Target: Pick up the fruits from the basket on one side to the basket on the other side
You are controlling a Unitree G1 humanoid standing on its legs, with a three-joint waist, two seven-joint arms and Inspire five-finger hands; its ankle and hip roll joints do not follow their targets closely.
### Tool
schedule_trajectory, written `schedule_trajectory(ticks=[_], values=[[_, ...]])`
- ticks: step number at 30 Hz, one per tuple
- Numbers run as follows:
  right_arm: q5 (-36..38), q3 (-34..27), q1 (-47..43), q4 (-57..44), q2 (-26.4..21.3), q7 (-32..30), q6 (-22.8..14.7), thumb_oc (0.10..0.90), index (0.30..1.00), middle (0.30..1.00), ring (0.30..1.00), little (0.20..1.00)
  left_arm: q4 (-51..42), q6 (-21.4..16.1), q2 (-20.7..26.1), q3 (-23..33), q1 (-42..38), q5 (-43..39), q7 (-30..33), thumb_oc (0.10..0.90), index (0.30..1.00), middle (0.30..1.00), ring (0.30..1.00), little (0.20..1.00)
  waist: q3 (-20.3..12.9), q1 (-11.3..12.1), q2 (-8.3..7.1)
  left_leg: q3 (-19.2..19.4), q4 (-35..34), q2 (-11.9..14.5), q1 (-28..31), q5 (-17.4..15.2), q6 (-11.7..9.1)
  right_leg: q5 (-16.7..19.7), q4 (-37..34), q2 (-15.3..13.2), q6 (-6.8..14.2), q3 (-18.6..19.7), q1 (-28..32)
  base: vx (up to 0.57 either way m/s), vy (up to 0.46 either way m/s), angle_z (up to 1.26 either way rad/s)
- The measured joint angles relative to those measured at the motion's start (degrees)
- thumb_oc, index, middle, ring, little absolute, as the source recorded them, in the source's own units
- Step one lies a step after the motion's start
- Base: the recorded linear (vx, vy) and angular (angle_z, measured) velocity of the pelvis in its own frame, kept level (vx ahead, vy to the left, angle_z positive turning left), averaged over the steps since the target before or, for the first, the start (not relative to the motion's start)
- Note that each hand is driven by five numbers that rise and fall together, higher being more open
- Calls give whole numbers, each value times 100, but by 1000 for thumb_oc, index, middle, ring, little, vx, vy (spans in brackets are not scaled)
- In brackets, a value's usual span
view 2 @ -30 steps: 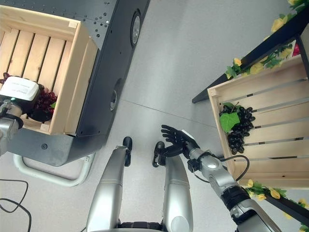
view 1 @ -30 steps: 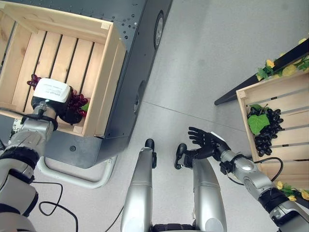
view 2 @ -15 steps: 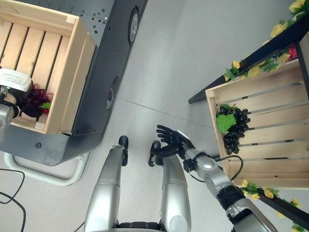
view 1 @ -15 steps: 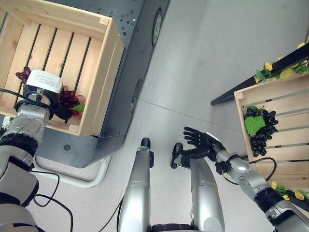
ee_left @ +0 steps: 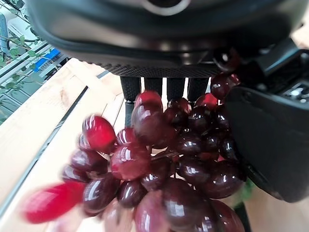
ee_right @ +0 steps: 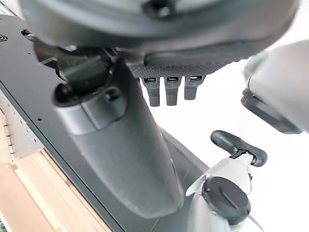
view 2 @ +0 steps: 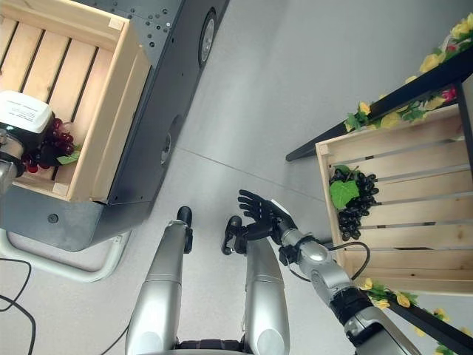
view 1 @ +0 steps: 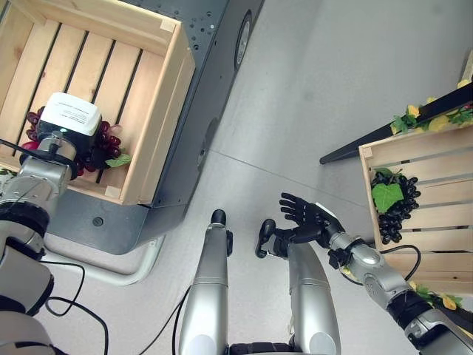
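My left hand point(view 1: 65, 140) is down inside the left crate point(view 1: 166, 126), and its wrist view shows the fingers point(ee_left: 145, 88) and thumb curled round the red grape bunch point(ee_left: 164, 169). From overhead the grapes look to be lying low in the near part of the crate. Whether they are lifted clear of the slats I cannot tell.

My right hand point(view 1: 307, 220) hangs empty over the floor in the middle, fingers spread and relaxed, well apart from the right crate point(view 1: 443, 148).

As for progress, I judge one transfer possibly done: a dark grape bunch point(view 1: 392, 214) with a green leaf point(view 1: 385, 197) lies in the right crate. The red bunch is gripped but not yet out of the left crate, so the lift, the carry across and the drop are all to come.

The overhead views give me both crates and both arms at once, but my wrist's white housing covers the grip. The left wrist view gives the hold itself, close up, with grapes bulging between thumb and fingers.
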Motion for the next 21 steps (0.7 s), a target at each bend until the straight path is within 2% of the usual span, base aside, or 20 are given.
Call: schedule_trajectory(ticks=[5, 13, 16, 21], values=[[-1, -8, 62, -5, 74, 0, -9, 800, 900, 900, 900, 900, -133, -386, -1, 251, 556, -162, 457, 400, 300, 300, 300, 300, -1, -1, -1, 42, -143, -1, 467, -27, 53, 12, -166, 23, 78, 63, 435, 2, 23, -4], [-8, -33, 504, -31, 191, 2, -6, 800, 900, 900, 900, 900, -268, -422, -18, 1248, 1370, -534, 754, 400, 300, 300, 300, 300, 2, -17, 4, 90, -537, 15, 1205, -7, 27, 18, -466, 77, 90, 114, 1094, 21, -12, -3], [-11, -37, 568, -35, 190, 0, -6, 800, 900, 900, 900, 900, -239, -410, -36, 1364, 1559, -986, 797, 400, 300, 300, 300, 300, 3, -7, 7, 127, -746, 36, 1533, 3, 9, 19, -627, 113, 92, 158, 1370, 33, -30, -6], [-14, -37, 599, -105, 225, -9, 0, 800, 900, 900, 900, 900, -172, -413, -219, 2086, 1825, -1907, 822, 400, 300, 300, 300, 300, 4, -1, 14, 169, -1197, 76, 2159, 58, -48, 70, -1030, 199, 110, 212, 1937, 44, -46, -7]])
